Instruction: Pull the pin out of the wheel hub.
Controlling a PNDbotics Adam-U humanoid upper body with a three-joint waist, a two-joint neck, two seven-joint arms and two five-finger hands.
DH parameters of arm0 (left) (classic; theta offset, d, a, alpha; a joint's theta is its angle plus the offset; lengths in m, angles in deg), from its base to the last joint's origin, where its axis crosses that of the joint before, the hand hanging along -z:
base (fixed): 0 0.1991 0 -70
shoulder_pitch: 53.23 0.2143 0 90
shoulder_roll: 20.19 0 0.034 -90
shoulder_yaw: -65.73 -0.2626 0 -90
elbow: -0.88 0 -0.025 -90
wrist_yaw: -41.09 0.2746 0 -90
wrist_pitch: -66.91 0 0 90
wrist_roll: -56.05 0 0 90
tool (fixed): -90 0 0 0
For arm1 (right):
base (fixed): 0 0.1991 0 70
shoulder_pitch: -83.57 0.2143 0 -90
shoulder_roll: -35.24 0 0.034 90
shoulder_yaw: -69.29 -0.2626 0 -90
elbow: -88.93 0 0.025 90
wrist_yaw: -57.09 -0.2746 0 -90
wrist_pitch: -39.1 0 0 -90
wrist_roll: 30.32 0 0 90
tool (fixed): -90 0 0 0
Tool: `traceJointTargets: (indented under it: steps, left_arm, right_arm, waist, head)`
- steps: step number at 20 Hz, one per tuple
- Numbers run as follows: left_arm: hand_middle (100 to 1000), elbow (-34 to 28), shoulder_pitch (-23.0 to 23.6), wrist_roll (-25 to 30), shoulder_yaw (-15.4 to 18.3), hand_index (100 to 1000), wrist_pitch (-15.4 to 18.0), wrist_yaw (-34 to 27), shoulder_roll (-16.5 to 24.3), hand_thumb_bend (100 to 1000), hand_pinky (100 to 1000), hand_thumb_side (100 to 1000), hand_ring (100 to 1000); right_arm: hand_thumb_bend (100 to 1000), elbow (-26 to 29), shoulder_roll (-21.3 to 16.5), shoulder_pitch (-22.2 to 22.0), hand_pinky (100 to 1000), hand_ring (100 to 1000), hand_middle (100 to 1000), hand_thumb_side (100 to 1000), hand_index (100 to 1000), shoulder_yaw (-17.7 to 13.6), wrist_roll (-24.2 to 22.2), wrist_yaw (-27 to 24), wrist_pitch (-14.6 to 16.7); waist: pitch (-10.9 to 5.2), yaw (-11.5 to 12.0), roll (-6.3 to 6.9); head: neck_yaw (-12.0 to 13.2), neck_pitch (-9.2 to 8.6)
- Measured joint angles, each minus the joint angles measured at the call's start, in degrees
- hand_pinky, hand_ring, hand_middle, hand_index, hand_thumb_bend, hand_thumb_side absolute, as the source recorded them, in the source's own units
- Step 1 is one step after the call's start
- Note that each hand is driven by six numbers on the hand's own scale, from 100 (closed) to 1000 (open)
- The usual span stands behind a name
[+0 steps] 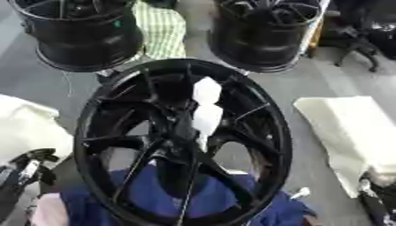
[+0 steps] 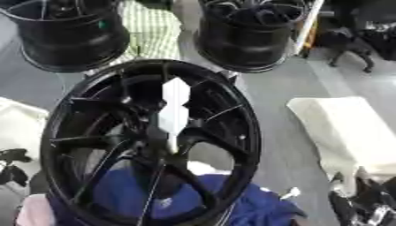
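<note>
A large black spoked wheel hub (image 1: 93, 132) stands in the middle, leaning on a blue cloth (image 1: 154, 194). A white pin (image 1: 207, 106) sticks up out of its centre, in two blocky segments. My left hand (image 1: 27, 170) rests low at the left edge, beside the rim, fingers relaxed and holding nothing. My right hand (image 2: 356, 201) shows at the lower right corner with its fingers pointing level, well clear of the hub. Neither hand touches the pin.
Two more black wheels (image 1: 81, 33) (image 1: 263, 33) stand at the back, with a green checked cloth (image 1: 161, 28) between them. Pale padding lies at the left (image 1: 27, 128) and at the right (image 1: 348, 132). Grey floor shows around the hub.
</note>
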Motion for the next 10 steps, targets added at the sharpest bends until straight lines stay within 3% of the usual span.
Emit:
traceJointTargets:
  steps: [4, 10]
  left_arm:
    - [644, -0.01, 0.01, 0.07, -0.02, 784, -0.09, 0.00, 0.00, 100, 463, 708, 477]
    - [644, -0.02, 0.05, 0.24, -0.12, 785, -0.27, 0.04, 0.02, 100, 463, 708, 477]
  right_arm:
    - [392, 5.53, -5.09, -1.46, 362, 533, 701, 319, 776, 0.31, -2.70, 2.59, -2.62]
    - [345, 20.35, -18.08, -5.27, 401, 562, 740, 372, 839, 1.21, -13.00, 7.73, -10.83]
  waist:
    - [-0.33, 0.15, -0.40]
    - [-0.46, 0.38, -1.09]
  head:
    - [0.04, 0.01]
    - [0.66, 0.01]
